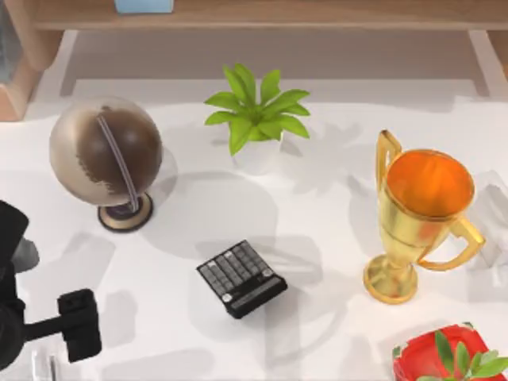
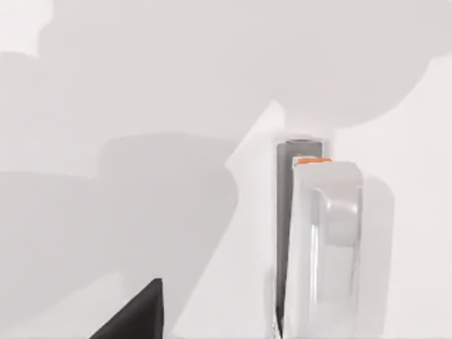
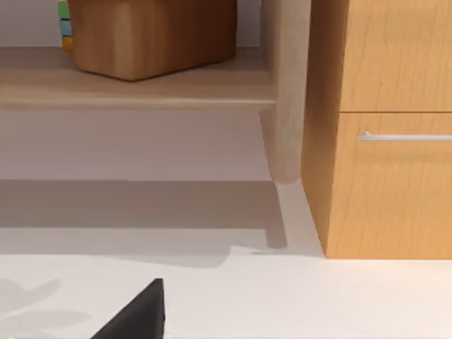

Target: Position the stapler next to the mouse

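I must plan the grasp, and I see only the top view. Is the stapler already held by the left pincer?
Observer: No. In the left wrist view the stapler lies on the white table, apart from the left pincer.
Operator: Does it carry any mark?
Observer: Yes, a small orange piece sits at one end.
Operator: What does the right wrist camera face?
Observer: A wooden cabinet with a drawer handle, and a wooden box on a shelf.
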